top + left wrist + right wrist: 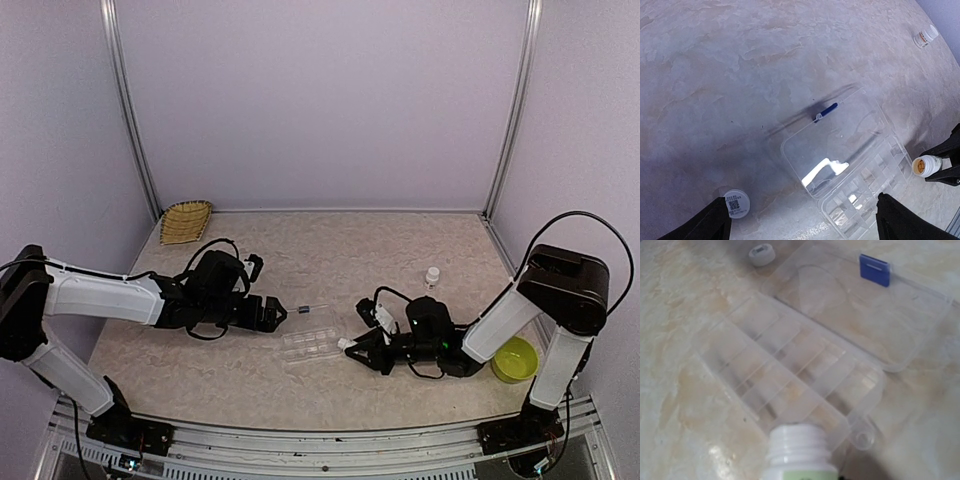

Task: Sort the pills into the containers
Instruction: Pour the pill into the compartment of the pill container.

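1. your right gripper (352,347) is closed on a small white bottle (800,452). the bottle lies tipped over, with its open mouth pointing at the organizer box (312,345).
2. the pills (921,165) show as an orange spot inside the bottle mouth in the left wrist view. they are in the bottle, not in the box yet. i see no pills in the cells (790,372).
3. the box sits on the table (400,250) between your two arms. its clear lid (855,315) is flipped open and lies flat on the far side of the cells, away from the bottle.
4. this is the thing that matters most: the bottle mouth is just beside one end of the cell tray, low and right in front of it. from the right wrist view the tray's long side runs away from the bottle, up and to the left. so the closest cells are right ahead of the mouth, and the others are further along that line.
5. your right arm is much nearer to the cells. i think the pour belongs to it: tip the mouth a little more over the closest cell, slowly, so pills do not jump out onto the table.
6. your left gripper (801,200) is wide open and holds nothing. it hangs over the lid side of the box, with the bottle's cap (736,203) lying on the table by one finger. it could press the lid down if the box slides.
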Controlling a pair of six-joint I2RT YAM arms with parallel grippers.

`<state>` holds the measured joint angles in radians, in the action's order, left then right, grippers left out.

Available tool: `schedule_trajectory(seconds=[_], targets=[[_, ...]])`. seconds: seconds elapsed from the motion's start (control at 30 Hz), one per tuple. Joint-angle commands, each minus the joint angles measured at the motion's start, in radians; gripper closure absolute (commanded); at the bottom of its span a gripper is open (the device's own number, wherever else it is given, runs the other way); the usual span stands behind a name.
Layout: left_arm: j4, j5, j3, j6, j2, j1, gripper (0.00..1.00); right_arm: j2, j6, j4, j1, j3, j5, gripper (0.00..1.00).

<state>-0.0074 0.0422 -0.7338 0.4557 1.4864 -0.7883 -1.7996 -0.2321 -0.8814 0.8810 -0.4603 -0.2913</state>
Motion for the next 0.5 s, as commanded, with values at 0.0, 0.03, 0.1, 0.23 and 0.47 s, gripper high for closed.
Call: schedule_trajectory(seconds=[0.0, 0.03, 0.1, 0.23, 0.47], targets=[[0.02, 0.005, 0.016, 0.001, -0.021, -0.008, 0.01, 0.011, 0.01, 0.043, -0.005, -0.024, 0.007, 0.88], [0.02, 0.005, 0.016, 0.002, -0.023, -0.007, 0.01, 0.011, 0.01, 0.045, -0.004, -0.024, 0.007, 0.88], [0.02, 0.007, 0.016, 0.002, -0.023, -0.008, 0.01, 0.015, 0.012, 0.058, -0.002, -0.029, 0.01, 0.89], [0.023, 0.006, 0.016, 0.003, -0.021, -0.008, 0.01, 0.021, 0.018, 0.101, 0.002, -0.044, 0.023, 0.89], [0.024, 0.007, 0.017, 0.005, -0.021, -0.008, 0.01, 0.042, 0.027, 0.152, 0.01, -0.052, 0.044, 0.89]])
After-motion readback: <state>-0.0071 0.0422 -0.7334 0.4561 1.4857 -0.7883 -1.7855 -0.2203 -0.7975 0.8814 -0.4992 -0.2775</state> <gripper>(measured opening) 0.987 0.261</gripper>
